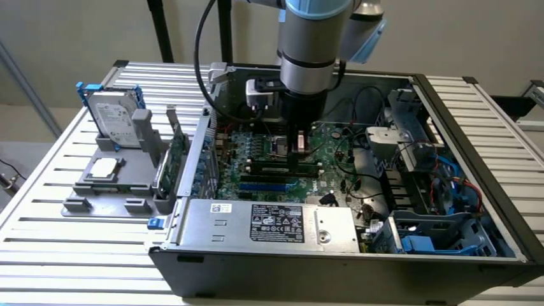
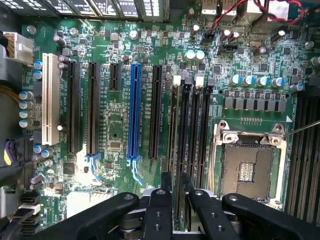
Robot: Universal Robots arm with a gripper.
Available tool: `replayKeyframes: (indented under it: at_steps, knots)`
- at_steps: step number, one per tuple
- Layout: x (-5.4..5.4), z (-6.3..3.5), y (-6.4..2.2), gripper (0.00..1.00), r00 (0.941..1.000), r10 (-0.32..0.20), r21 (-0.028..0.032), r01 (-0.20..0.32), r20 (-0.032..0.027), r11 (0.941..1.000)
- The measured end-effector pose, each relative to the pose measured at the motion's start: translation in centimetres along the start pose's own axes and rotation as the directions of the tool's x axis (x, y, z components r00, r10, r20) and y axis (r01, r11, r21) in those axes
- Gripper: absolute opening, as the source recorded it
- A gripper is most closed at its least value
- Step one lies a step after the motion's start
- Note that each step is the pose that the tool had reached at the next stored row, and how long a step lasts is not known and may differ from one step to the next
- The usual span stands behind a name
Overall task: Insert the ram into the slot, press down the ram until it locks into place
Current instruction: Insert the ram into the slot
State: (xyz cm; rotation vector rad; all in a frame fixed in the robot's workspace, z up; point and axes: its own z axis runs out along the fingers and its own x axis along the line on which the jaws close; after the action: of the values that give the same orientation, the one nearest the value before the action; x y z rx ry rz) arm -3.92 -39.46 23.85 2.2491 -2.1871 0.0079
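The ram [image 2: 173,125] shows edge-on as a thin green-brown strip standing in the first black slot [image 2: 178,131] of several parallel memory sockets, just beside the silver processor socket [image 2: 247,167]. My gripper [image 2: 176,176] straddles the stick near its middle, one black finger [image 2: 166,187] on each side, open above it. In the exterior view the gripper [image 1: 297,153] reaches straight down into the open case. The ram [image 1: 270,167] lies low along the green motherboard [image 1: 255,143] under it. White latches [image 2: 176,80] sit at the slot's far end.
A blue connector slot [image 2: 134,110] and black and white expansion slots [image 2: 50,105] run parallel nearby. The case walls, a power supply [image 1: 272,223], drive cages and cables [image 1: 425,172] crowd the board. Outside stand a hard drive [image 1: 114,118] and a broader green card [image 1: 177,159] on a grey fixture.
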Motion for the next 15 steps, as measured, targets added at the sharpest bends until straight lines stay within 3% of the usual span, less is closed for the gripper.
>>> replayKeyframes:
  at_steps: [5, 7, 9, 10, 15]
  knots:
    - [0.00, -0.18, 0.27, 0.22, 1.0000, -0.001, -0.0174, 0.001, 0.0000, 0.9998]
    - [-0.01, -0.21, 0.30, 0.22, 1.0000, -0.002, -0.0218, 0.002, 0.0001, 0.9998]
    - [-0.01, -0.23, 0.30, 0.19, 1.0000, -0.002, -0.0222, 0.002, 0.0002, 0.9998]
    - [-0.01, -0.23, 0.30, 0.13, 1.0000, -0.002, -0.0223, 0.002, 0.0002, 0.9998]
    - [-0.01, -0.24, 0.29, 0.11, 1.0000, -0.002, -0.0223, 0.002, 0.0001, 0.9997]
